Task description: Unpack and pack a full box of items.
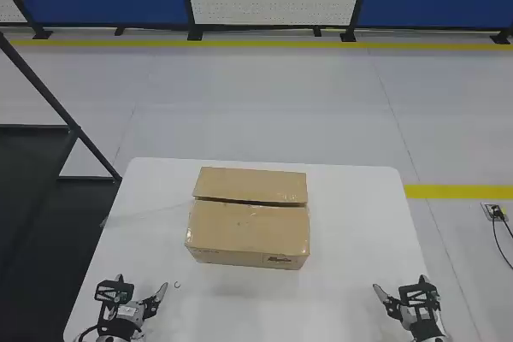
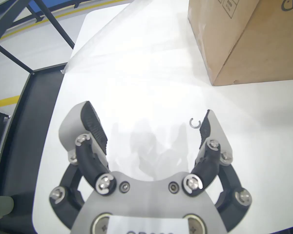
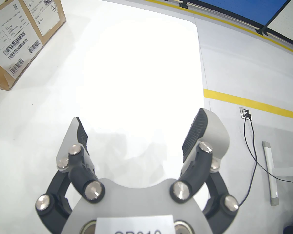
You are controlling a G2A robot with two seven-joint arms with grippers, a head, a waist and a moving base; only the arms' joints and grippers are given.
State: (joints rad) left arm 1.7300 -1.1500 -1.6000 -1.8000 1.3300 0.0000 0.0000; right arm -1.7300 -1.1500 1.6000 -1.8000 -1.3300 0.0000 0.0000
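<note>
Cardboard box [image 1: 250,216]: mid-table, well apart from both grippers, long side facing the near edge; presumably placed for equal reach from either arm.
Box top: two flaps folded down, meeting at a lengthwise seam; closed, so unpacking judged not yet begun.
Box sides: plain brown; white barcode labels on the face toward the right arm, printed handling marks on the face toward the left.
Clear strip [image 2: 117,25]: translucent, running from the box's upper edge to the left rim of the table [image 1: 359,256]; possibly loosened sealing tape, hard to confirm.
Left gripper [image 2: 147,110]: low over the near-left corner, fingers spread wide, nothing between; likely parked clear of the box.
Right gripper [image 3: 139,116]: low over the near-right corner, likewise spread and empty-handed.
Metal clip [image 2: 194,122]: small C-shaped ring flat on the table, just beside one left fingertip, not gripped.
</note>
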